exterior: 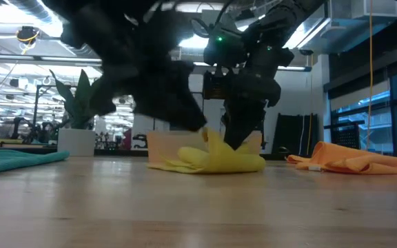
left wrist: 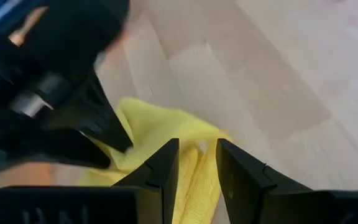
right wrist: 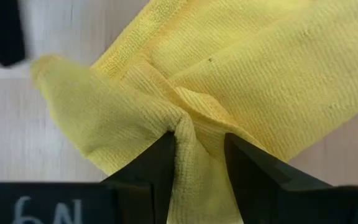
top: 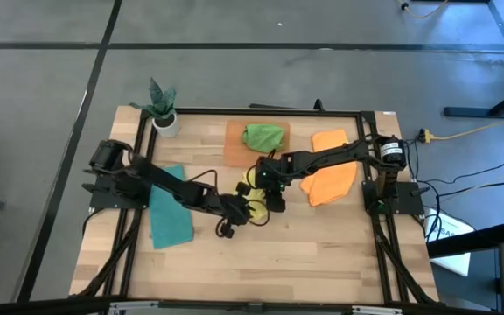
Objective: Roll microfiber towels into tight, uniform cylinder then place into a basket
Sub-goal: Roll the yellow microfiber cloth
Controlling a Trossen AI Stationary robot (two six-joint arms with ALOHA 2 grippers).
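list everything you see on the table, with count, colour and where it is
yellow towel: one, yellow, crumpled at table centre
green towel: one, green, bunched inside the basket
basket: one, translucent orange, far centre
orange towel: one, orange, far right
teal towel: one, teal, flat at left
potted plant: one, green in white pot, far left corner
left claw: one, dark, open, a towel fold between its fingers
right claw: one, dark, part open, a loose fold of the yellow towel between its fingers
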